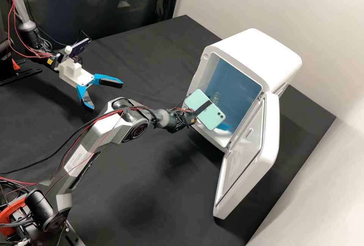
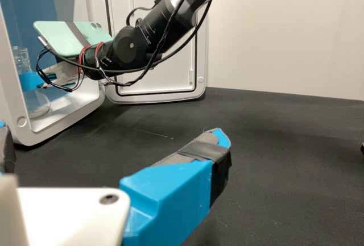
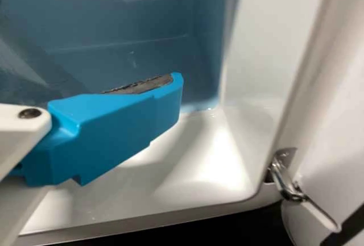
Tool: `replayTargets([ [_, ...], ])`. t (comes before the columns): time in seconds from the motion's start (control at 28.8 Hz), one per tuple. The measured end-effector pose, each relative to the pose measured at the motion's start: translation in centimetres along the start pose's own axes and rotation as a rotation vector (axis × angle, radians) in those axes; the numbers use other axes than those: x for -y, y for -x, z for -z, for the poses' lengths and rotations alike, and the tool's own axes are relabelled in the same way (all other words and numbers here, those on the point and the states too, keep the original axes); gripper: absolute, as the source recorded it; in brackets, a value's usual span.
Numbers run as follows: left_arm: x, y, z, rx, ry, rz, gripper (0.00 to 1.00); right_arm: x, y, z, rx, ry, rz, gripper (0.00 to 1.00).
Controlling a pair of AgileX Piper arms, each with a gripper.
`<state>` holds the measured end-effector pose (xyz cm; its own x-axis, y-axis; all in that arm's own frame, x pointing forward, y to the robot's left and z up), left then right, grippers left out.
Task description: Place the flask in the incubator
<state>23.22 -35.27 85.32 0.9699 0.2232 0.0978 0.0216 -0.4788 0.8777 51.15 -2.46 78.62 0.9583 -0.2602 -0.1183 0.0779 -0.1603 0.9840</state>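
incubator point(image 1: 258, 52): white box at the far right of the black bench point(image 1: 151, 185), blue inside. its door point(image 1: 246, 151) hung wide open, swung out toward the bench's near edge.

flask point(image 1: 217, 96): clear glass, upright, inside the incubator's blue chamber, back from the opening. from the left wrist view it sat behind the white front rim, neck up.

right gripper point(image 1: 225, 126): reached in through the opening, low over the white floor of the chamber, near the flask. it was wide apart; could not tell whether it touched the glass. a mint-green phone point(image 1: 204, 109) was strapped on that arm's wrist, just outside the opening.

left gripper point(image 1: 106, 95): held above the bench, well apart from the incubator, blue fingers point(image 2: 182, 180) spread wide with nothing between them, pointing toward the open box.
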Motion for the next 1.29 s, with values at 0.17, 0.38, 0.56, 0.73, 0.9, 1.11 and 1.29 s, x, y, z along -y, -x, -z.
replayTargets([
  [0.17, 0.01, 0.0, 0.0, 0.001, 0.0, 0.0, 1.0, -0.7, -0.4, -0.6, -0.001, 0.007, -0.013, 1.0],
  [0.38, 0.01, 0.0, 0.0, 0.001, 0.0, 0.0, 1.0, -0.9, -0.8, -1.0, -0.001, 0.005, -0.028, 1.0],
  [0.56, 0.01, 0.0, 0.0, 0.001, 0.0, 0.0, 1.0, -0.8, -0.8, -1.1, 0.001, 0.005, -0.026, 1.0],
  [0.73, 0.01, 0.0, 0.0, 0.001, 0.0, 0.0, 1.0, -0.8, -0.8, -1.2, 0.002, 0.005, -0.025, 1.0],
  [0.9, 0.01, 0.0, 0.0, 0.001, 0.0, 0.0, 1.0, -0.8, -0.8, -1.2, 0.003, 0.003, -0.024, 1.0],
  [1.11, 0.01, 0.0, 0.0, 0.001, 0.0, 0.0, 1.0, 0.3, -0.2, -1.4, 0.02, -0.03, 0.011, 1.0],
  [1.29, -0.01, 0.0, 0.0, -0.002, 0.001, -0.001, 1.0, 1.9, 1.2, -0.1, 0.008, -0.016, 0.062, 1.0],
])
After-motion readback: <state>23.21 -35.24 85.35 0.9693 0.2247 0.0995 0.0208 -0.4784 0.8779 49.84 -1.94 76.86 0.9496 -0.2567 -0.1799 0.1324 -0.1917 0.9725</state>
